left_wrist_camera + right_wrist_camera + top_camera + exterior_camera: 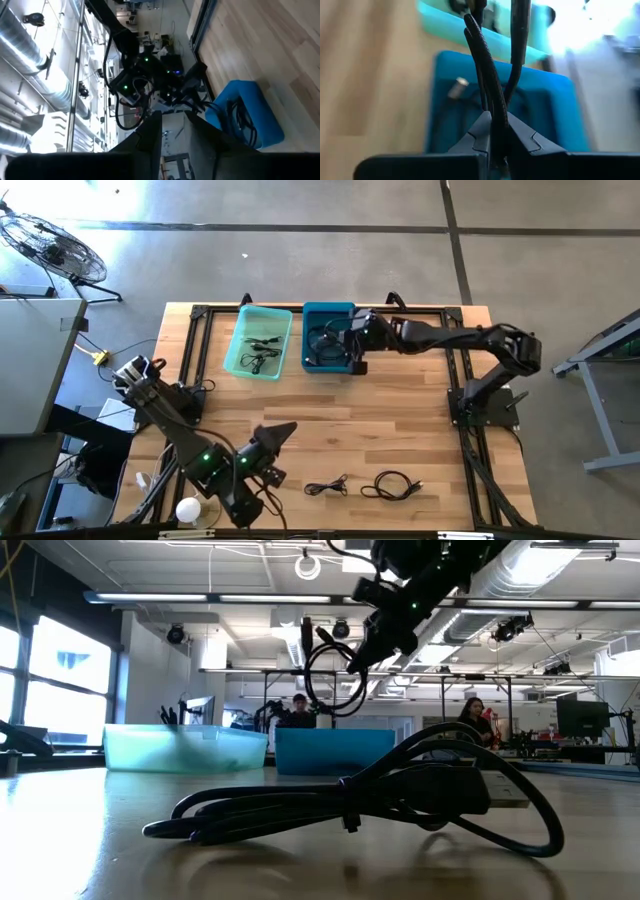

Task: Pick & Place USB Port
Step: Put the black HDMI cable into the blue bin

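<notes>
Overhead, right gripper reached out over the dark blue rectangular plastic bin at roughly twelve o'clock on the pale wooden slatted table, fingers clenched on a black coiled USB cable. Seen level from the table top, that cable dangling in a loop from the same gripper, above the blue bin and clear of its rim. From the right wrist, cable strands pinched between the two dark fingers, with the bin below and more dark cable with a silver plug lying inside it. Just beside the blue bin, toward eleven o'clock, a light turquoise rectangular plastic bin holding a couple of small black cables. Down at about six o'clock on the table, two more bundled black cables apart from each other: a smaller one and a larger looped one, the former looming close in the level view. Left gripper raised over the table near seven o'clock, holding nothing; from its wrist camera, fingers parted by a narrow gap, pointing toward the far blue bin.
</notes>
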